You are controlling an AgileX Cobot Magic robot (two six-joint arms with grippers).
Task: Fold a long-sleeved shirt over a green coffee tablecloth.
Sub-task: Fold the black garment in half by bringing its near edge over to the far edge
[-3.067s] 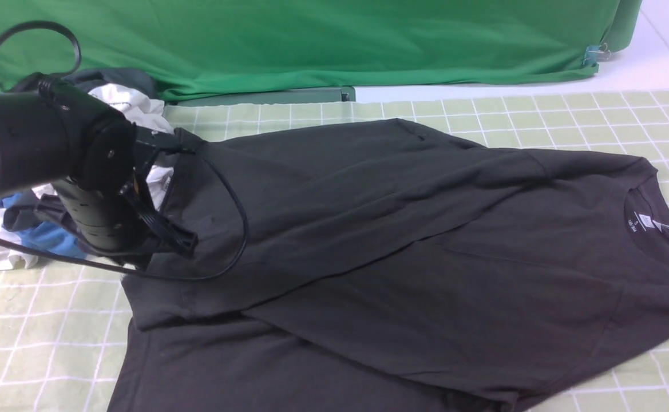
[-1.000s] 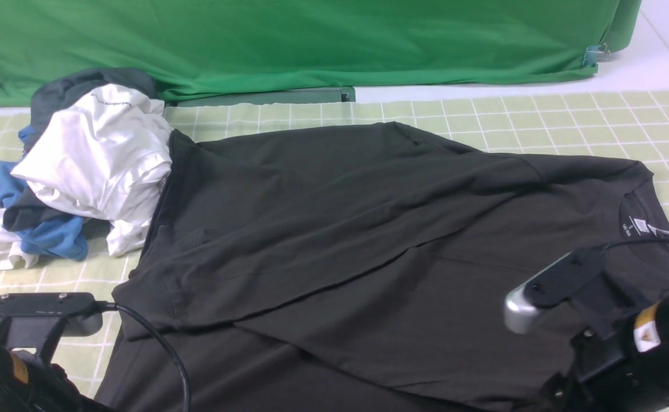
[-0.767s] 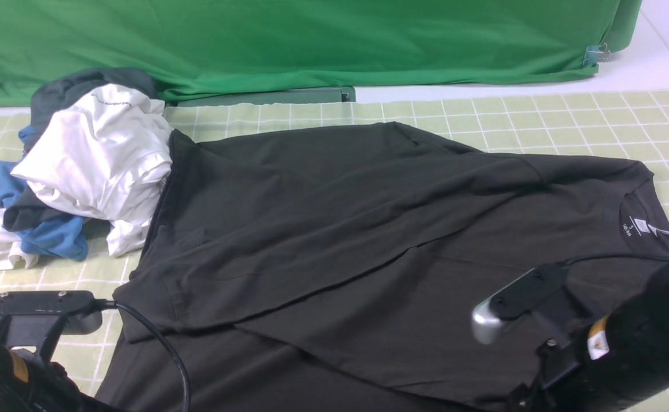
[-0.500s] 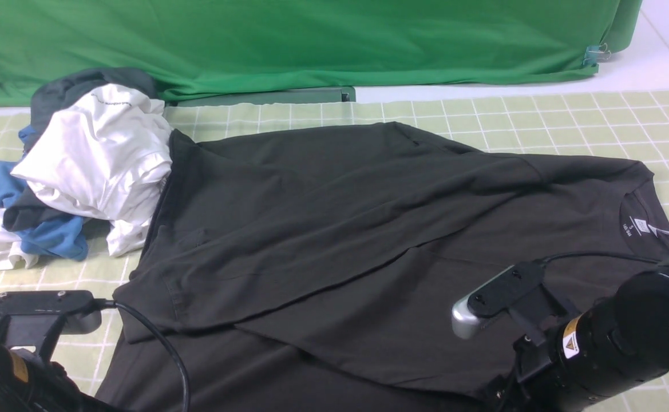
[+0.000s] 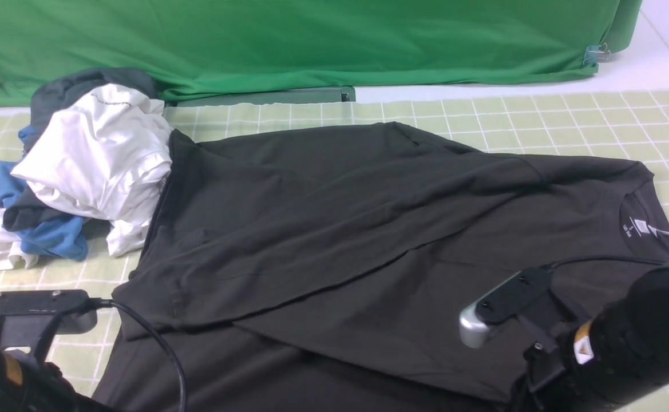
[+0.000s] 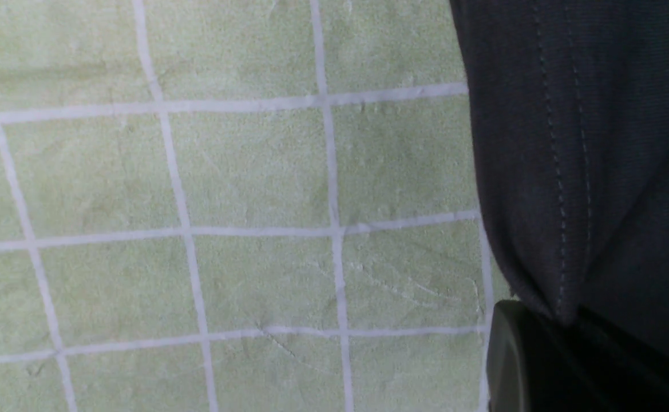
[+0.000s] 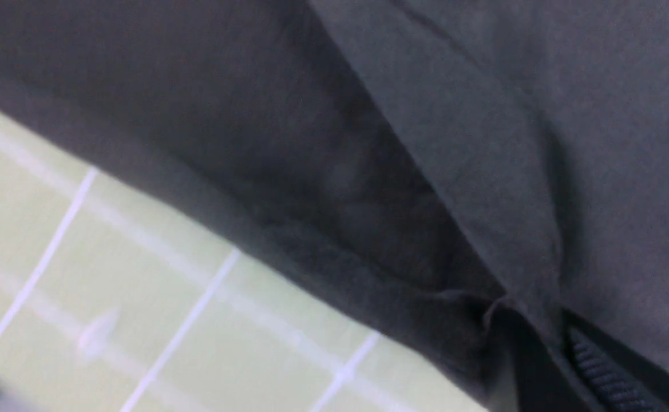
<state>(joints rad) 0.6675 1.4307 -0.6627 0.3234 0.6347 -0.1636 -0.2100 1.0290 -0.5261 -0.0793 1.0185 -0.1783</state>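
Clothes pile (image 5: 82,166), green backdrop (image 5: 311,40)

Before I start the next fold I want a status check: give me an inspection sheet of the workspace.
Surface: green coffee tablecloth lies flat under everything.
Job's things: long-sleeved shirt spread on it, collar toward the robot's right, one sleeve folded across the body.
Clutter: pile of garments, white, blue and grey, at the shirt's hem end.
Grippers: left gripper jaws shut on the shirt's stitched edge; right gripper jaws shut on its near edge.
Cables: left arm's cable loops over the shirt's near corner; right arm's cable arcs above it.
Surroundings: green backdrop behind, binder clip at its corner.
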